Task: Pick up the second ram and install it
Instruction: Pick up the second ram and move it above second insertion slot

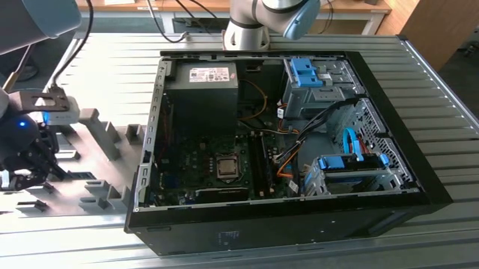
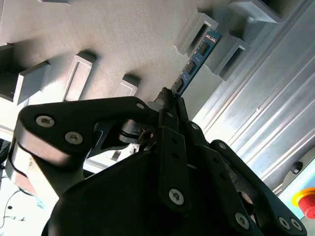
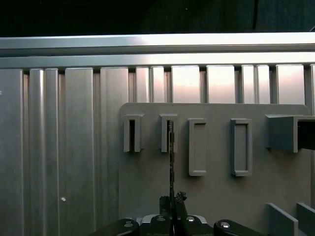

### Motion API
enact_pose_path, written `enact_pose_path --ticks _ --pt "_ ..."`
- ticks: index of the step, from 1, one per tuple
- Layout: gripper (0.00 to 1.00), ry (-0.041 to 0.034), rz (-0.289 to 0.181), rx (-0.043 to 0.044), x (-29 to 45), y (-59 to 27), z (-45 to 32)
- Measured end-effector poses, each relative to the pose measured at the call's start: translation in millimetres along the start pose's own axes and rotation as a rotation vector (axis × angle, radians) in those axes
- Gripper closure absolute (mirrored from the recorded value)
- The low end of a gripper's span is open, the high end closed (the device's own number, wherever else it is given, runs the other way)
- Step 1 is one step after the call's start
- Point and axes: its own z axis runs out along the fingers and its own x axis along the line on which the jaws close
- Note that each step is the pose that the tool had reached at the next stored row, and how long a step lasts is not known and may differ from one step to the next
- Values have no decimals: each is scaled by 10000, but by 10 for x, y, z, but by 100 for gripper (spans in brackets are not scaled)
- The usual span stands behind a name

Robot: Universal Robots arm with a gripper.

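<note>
- ram (image 2: 195,65): your gripper (image 2: 170,98) is closed on its near end, its far end clear above the fixture slots (image 3: 164,133).
- carry it to the case; don't twist.

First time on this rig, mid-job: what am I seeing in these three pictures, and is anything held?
Two robot arms stand over a ribbed metal table. The exterior view looks down on an open computer case, with a grey fixture plate on the exterior view's left. Both wrist views ride on the arm over that plate and look along its gripper. The gripper is shut on one end of the second ram, a thin memory stick whose far end is held clear of the slot blocks on that plate.
</note>
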Motion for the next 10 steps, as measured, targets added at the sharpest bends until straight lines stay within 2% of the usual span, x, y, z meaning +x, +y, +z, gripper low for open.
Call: enact_pose_path --ticks 10 --pt "86 -1 0 0 -2 0 -72"
